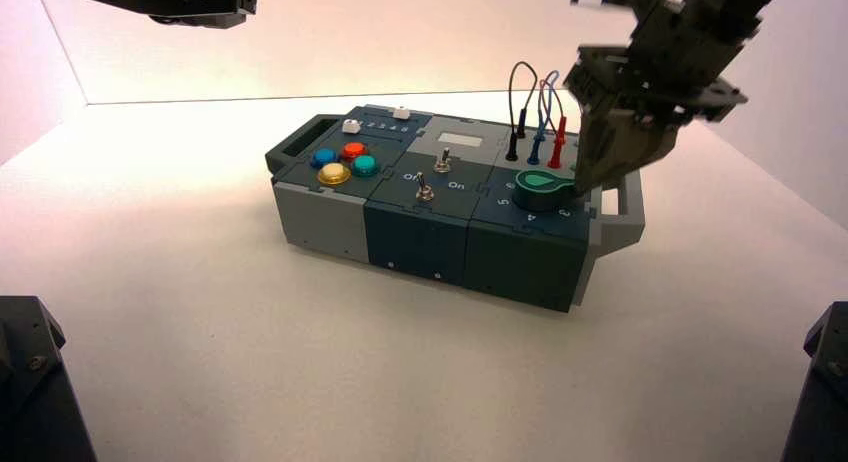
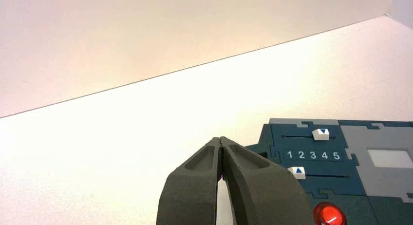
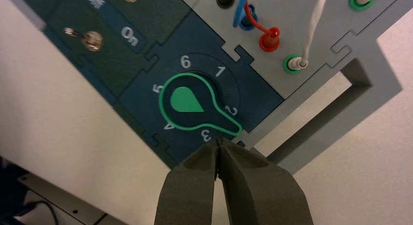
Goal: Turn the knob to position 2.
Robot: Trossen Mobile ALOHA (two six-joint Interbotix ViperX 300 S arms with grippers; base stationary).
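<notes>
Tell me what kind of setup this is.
Likely a lab test cell: a plain white enclosure, one practice box of knob, switches and wires, and the right gripper at it.

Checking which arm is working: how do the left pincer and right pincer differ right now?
The right pincer hangs low at the knob, beside its pointer tip near the 2 and 3; the left pincer sits away from the box's slider end, touching nothing. Both are shut and hold nothing.

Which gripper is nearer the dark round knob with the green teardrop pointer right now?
Right. The right gripper, fingers shut, sits at the dark round knob, beside its green pointer tip. The left gripper, also shut, hangs raised beyond the box's slider end, far off.
</notes>
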